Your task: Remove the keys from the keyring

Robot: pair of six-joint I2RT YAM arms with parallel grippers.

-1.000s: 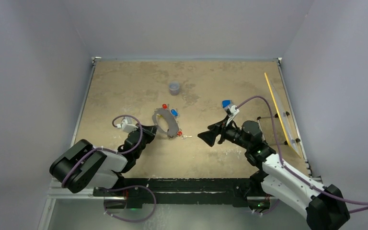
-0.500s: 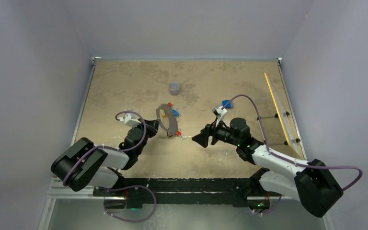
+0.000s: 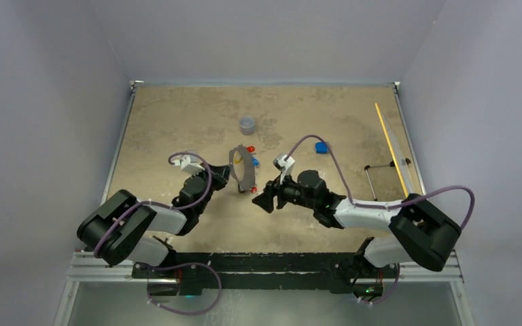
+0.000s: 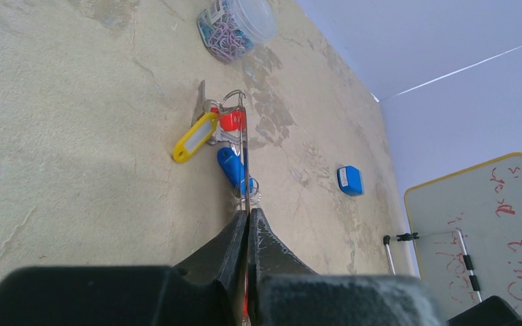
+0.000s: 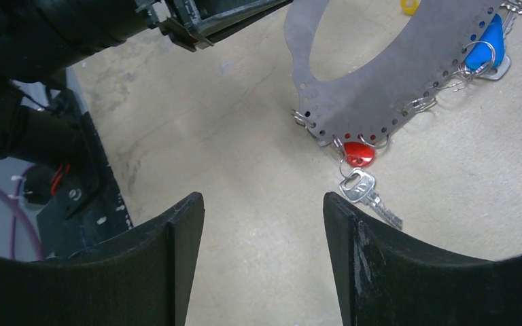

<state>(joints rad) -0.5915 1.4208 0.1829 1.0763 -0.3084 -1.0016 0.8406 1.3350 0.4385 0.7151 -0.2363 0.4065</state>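
Left gripper (image 4: 247, 216): fingers pressed together, clamped on the near rim of the keyring (image 5: 387, 95); from the left wrist view the ring runs straight ahead of the fingertips, seen edge-on and standing upright off the table (image 4: 75, 170). In my judgement it is held so for good reason; a flat plate raised on edge lets its keys hang free of the perforated rim, where a second tool can reach them, and the firm pinch keeps the ring from swinging. Right gripper (image 5: 262, 204): jaws apart, nothing between them, no contact with any item; it is low over the table and pointed at the ring's lower edge. Just ahead of its fingertips, slightly toward the right finger, a red tag (image 5: 358, 155) hangs from small wire loops on the rim, with a silver key (image 5: 367, 193) below it lying on the table; this appears the intended target, being the nearest item. Further ahead and to the right, a blue-headed key (image 5: 489, 41) hangs from the far side of the ring. Beyond the left fingertips, to their left, a yellow tag (image 4: 195, 136) rests beside the rim; whether it touches the table I cannot tell. Well beyond the ring stands a cup (image 4: 234, 27) of paper clips; a blue block (image 4: 350, 180) lies apart to the right; neither is involved. Assessment: no key is off the ring; removal not yet begun; the wire loops are small, so a misplaced pinch may catch the rim instead.
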